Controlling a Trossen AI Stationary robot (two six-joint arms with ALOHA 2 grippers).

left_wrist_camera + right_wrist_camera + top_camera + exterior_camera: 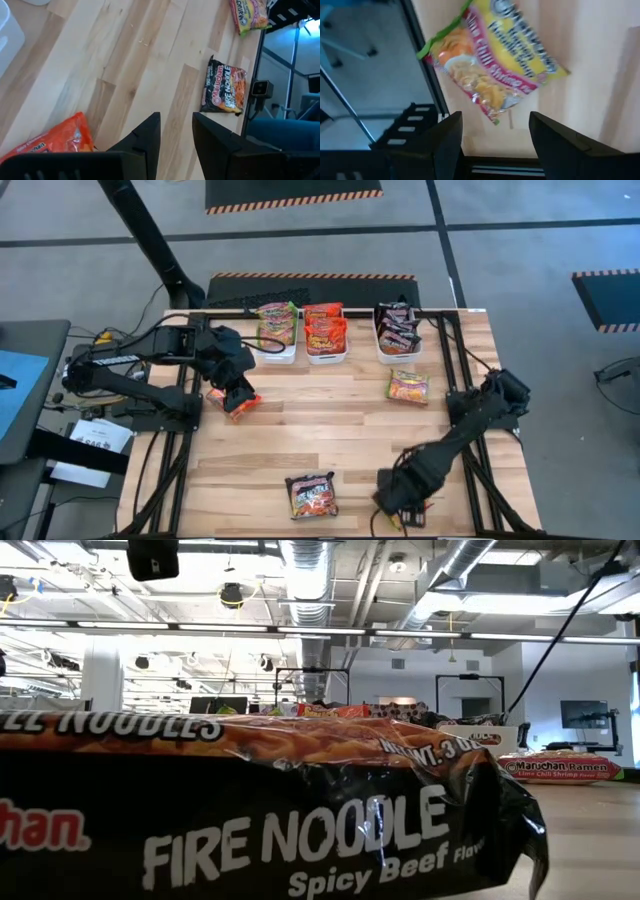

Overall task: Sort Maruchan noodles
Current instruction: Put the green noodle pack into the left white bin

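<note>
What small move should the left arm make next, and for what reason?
Probably lower the left tool onto the red-orange packet and close. The packet lies loose on the table beside that tool, nothing sits between its fingers, and the red-orange bin is close.

Our left arm reaches in from table's left edge, elbow bent, wrist angled down over left-centre of table. Left gripper (238, 395) well above surface; in left wrist view fingers (150, 137) stand a narrow gap apart, nothing seen between them. Our right arm stretches diagonally from right edge toward near side of table, forearm low. Right gripper (398, 498) sits near front edge; in right wrist view fingers (447, 137) spread wide, nothing between them.
</note>
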